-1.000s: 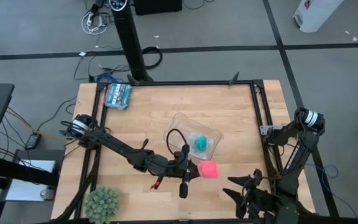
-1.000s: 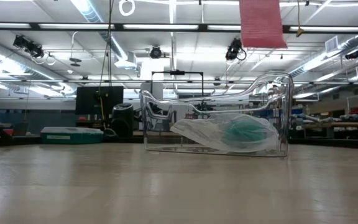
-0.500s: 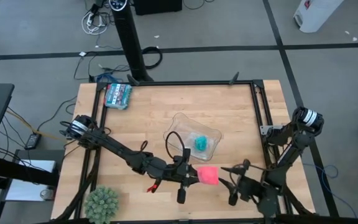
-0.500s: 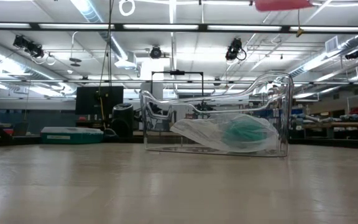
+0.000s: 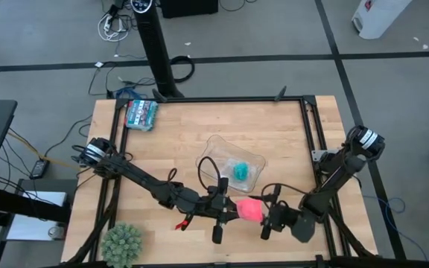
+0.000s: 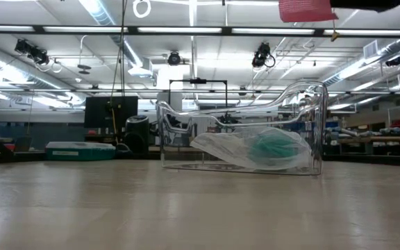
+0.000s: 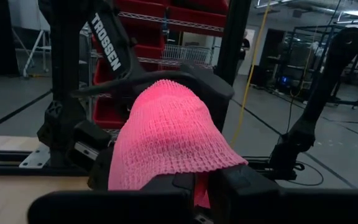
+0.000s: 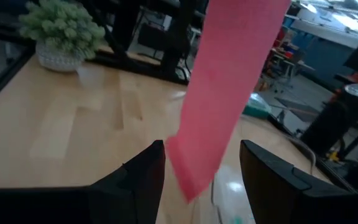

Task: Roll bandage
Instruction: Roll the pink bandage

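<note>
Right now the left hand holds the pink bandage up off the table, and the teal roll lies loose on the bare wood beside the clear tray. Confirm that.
One thing is wrong: the teal roll lies inside the clear tray, not on the bare wood, as the high view shows. The rest stands: the left hand holds the pink bandage up off the table.
</note>
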{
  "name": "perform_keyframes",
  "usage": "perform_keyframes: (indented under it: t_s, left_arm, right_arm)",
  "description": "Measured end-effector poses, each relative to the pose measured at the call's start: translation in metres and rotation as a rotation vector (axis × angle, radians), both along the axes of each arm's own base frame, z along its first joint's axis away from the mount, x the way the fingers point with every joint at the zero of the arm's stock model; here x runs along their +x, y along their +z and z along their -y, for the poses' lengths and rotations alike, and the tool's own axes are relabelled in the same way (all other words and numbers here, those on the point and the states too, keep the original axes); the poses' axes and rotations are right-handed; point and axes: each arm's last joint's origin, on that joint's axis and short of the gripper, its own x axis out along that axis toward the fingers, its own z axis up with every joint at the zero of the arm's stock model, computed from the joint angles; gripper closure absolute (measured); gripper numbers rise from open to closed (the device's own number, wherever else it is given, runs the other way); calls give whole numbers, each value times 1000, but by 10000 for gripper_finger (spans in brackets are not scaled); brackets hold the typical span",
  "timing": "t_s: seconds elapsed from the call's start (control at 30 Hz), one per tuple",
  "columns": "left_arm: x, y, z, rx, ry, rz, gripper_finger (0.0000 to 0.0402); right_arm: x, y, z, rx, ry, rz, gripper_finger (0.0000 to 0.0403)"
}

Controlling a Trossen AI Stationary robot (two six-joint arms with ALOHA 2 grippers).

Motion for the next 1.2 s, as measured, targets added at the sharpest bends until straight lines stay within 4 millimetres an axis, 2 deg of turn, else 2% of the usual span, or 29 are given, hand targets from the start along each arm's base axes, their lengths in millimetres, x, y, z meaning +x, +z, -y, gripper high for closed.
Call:
perform_keyframes:
  t_s: [0.1, 0.2, 0.27, 0.37, 0.4, 0.53, 0.67, 0.97, 1.07, 1.2]
  left_arm:
    - [0, 0, 0, 0, 0, 0, 376]
    - [0, 0, 0, 0, -1, 1, 376]
    - [0, 0, 0, 0, -3, 1, 376]
    - [-1, 0, 2, 1, -7, 0, 376]
    - [-1, 0, 2, 1, -9, 0, 376]
    - [-2, 0, 5, 1, -15, -1, 376]
    - [-2, -1, 5, -13, -23, -8, 376]
    - [-2, -13, 5, -33, -18, -136, 375]
    - [-2, -17, 4, -17, 25, -171, 375]
    - [0, -22, -3, 8, 99, -216, 375]
  right_arm:
    - [7, 4, 3, 6, 32, 9, 209]
    - [14, 5, 9, 15, 34, 7, 238]
    - [17, 4, 12, 13, 32, 2, 284]
    - [19, 4, 14, -14, 49, -15, 373]
    - [19, 4, 14, -30, 53, -20, 387]
    - [19, 6, 15, -60, 27, -20, 397]
    - [14, 22, 21, -106, -38, 1, 401]
    - [-6, 89, 50, -190, -85, 74, 402]
    - [-15, 110, 57, -166, -26, 136, 403]
    - [-19, 132, 50, -136, 125, 210, 403]
